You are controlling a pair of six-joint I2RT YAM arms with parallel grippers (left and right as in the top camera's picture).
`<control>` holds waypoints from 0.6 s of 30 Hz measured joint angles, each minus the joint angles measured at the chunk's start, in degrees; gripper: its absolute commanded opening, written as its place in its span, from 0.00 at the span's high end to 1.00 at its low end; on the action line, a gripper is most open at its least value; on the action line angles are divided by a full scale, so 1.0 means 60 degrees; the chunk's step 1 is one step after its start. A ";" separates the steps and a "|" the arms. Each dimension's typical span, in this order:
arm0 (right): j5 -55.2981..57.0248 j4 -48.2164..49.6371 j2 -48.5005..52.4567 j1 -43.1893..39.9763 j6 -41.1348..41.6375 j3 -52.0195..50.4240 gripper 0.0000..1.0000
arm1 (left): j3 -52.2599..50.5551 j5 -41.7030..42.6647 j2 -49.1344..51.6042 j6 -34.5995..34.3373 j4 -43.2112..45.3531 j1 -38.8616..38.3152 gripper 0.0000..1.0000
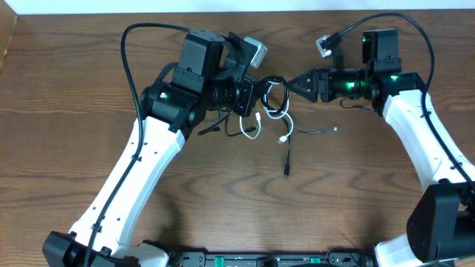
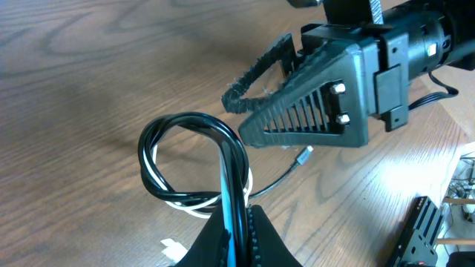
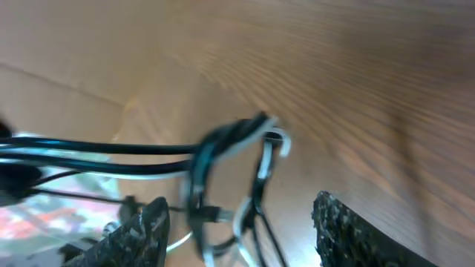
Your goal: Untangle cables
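On the left, the black left gripper [image 1: 257, 95] pinches tight on a loop of the thin black and white cables [image 2: 191, 211], over the middle of the brown wood table [image 1: 74, 148]. On the right, the right gripper [image 1: 292, 84] sits just beside the loop, fingers apart, holding nothing. The job looks hardly begun: at least three cables, all twisted together, none free

cables [image 3: 223, 144] blurred, left gripper [image 2: 236, 222] cut off

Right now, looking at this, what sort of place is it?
Probably a robotics lab bench: a white left arm and right arm reach over a wood-grain table, working on thin black and white cables.
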 measured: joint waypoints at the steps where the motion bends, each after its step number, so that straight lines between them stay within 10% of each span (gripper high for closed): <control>1: -0.0153 -0.0004 0.0000 0.0000 0.0000 0.0000 0.44 | 0.0000 0.0000 0.0000 0.0000 0.0000 0.0000 0.92; 9: -0.0168 0.0047 0.0000 0.0350 0.0004 0.0000 0.44 | 0.0000 -0.0004 0.0000 -0.0102 -0.0004 0.0000 0.92; 18: 0.3293 0.0506 0.0000 0.1887 0.1104 0.0000 0.85 | 0.0000 -0.0004 0.0000 -0.0331 -0.0007 0.0004 0.93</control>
